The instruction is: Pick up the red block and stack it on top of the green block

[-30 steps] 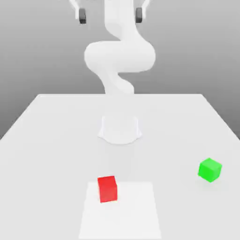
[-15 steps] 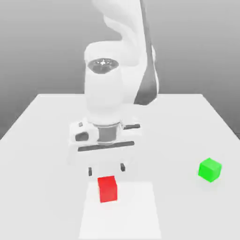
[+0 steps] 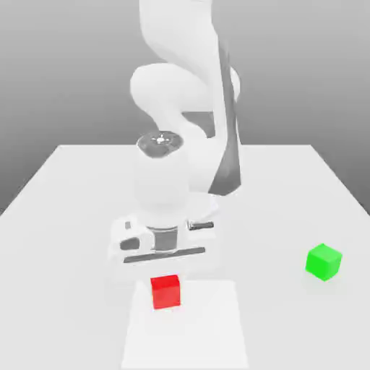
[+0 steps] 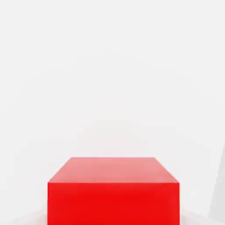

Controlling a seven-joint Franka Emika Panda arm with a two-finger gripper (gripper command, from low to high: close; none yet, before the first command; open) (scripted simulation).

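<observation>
1. Here, at the near part of the surface (image 3: 65, 311), a pale square patch (image 3: 188, 336) lies under the workspace, the red block (image 3: 165, 293) upright at its far edge. A low, sideways move could drag the block across the patch rather than raise it cleanly.

2. The gripper (image 3: 165, 282) is closed on the red block, its body just above and behind the cube in the exterior view. The hand view shows the cube squared to the hand. A grip taken too high or off centre could let the smooth faces slip or tilt during the lift.

3. Farther back, toward the exterior view's right, the green block (image 3: 323, 261) sits alone on the surface, well apart from its red counterpart. Too little height on the carry could send the held cube into its side and knock the base away.

4. The green block stands turned at an angle to the red one. If the gripper releases off centre, unaligned or too high, the upper cube could overhang, bounce or topple.

5. Behind, the arm (image 3: 162, 181) reaches down over the gripper; a hurried swing could jolt the load loose.
</observation>
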